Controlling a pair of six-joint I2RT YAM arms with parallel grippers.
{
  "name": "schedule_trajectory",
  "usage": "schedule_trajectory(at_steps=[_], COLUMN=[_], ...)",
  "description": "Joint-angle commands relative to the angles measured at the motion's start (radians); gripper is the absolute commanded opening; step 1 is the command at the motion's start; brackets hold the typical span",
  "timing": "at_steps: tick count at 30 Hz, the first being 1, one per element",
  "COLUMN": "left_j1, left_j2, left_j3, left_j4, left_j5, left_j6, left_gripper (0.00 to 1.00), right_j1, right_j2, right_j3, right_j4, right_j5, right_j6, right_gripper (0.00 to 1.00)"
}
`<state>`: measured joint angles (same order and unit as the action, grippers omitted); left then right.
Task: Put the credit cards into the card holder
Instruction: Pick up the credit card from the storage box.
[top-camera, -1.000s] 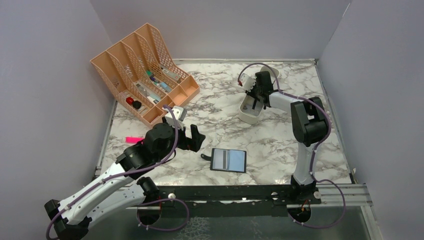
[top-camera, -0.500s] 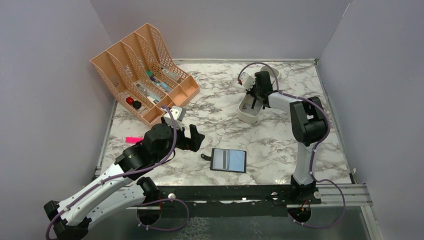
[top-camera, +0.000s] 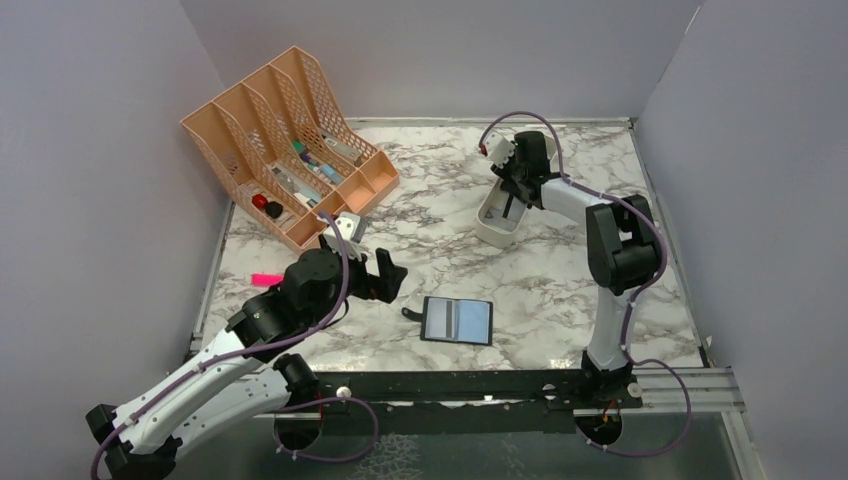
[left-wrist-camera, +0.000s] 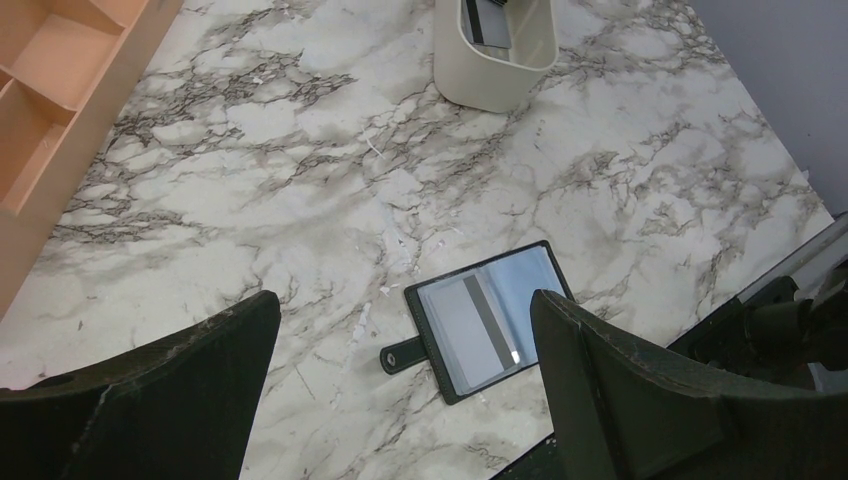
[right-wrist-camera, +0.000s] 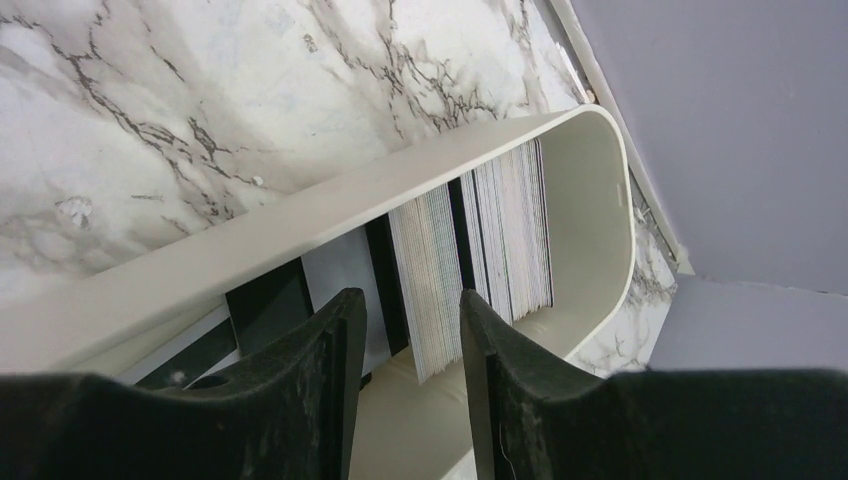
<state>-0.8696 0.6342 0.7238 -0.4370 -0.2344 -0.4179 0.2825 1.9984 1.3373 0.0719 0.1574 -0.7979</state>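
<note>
Right end effector (right-wrist-camera: 408, 312) hovers over the cream oval plastic tub (right-wrist-camera: 300, 225) at far right, fingers slightly apart, empty. The thin grey-white credit cards (right-wrist-camera: 500, 230) stand packed on edge inside, so I'd drop straight and pinch just one. Left end effector (left-wrist-camera: 400, 310) is wide open above the black folding card holder (left-wrist-camera: 487, 322).

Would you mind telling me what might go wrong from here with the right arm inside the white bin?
1. The credit cards stand packed on edge in the white bin, so the right pincer, astride several edges, may lift more than one.
2. A pull might drag or tip the bin.
3. The card holder lies open and unheld, so inserting a card may shove it.
</note>
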Motion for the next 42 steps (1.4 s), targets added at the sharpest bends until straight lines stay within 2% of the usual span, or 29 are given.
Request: schedule_trajectory(at_steps=[1, 11, 15, 18, 23, 42], left_j1=[0.003, 0.004, 0.003, 0.004, 0.003, 0.003], left_j2=[-0.016, -0.020, -0.020, -0.022, -0.025, -0.028], left_j3=[-0.011, -0.011, -0.009, -0.010, -0.011, -0.013], left_j4=[0.004, 0.004, 0.004, 0.005, 0.005, 0.006], left_j5=[-0.029, -0.034, -0.036, -0.036, -0.036, -0.032], left_j6=[0.001, 0.004, 0.006, 0.004, 0.002, 0.000], left_gripper=[0.99, 0.99, 0.99, 0.99, 0.99, 0.99], right_j1=[-0.014, -0.025, -0.025, -0.026, -0.031, -0.043], right_j2=[0.056, 0.149, 0.169, 0.148, 0.111, 0.066], right_j3=[0.059, 0.103, 0.091, 0.067, 0.053, 0.089], right_j4=[0.000, 0.029, 0.120, 0.167, 0.183, 0.089], right_j5=[-0.028, 0.037, 0.130, 0.137, 0.125, 0.079], right_j6=[-0.032, -0.084, -0.111, -0.118, -0.102, -0.065], right_gripper=[0.46, 0.47, 0.38, 0.31, 0.25, 0.26])
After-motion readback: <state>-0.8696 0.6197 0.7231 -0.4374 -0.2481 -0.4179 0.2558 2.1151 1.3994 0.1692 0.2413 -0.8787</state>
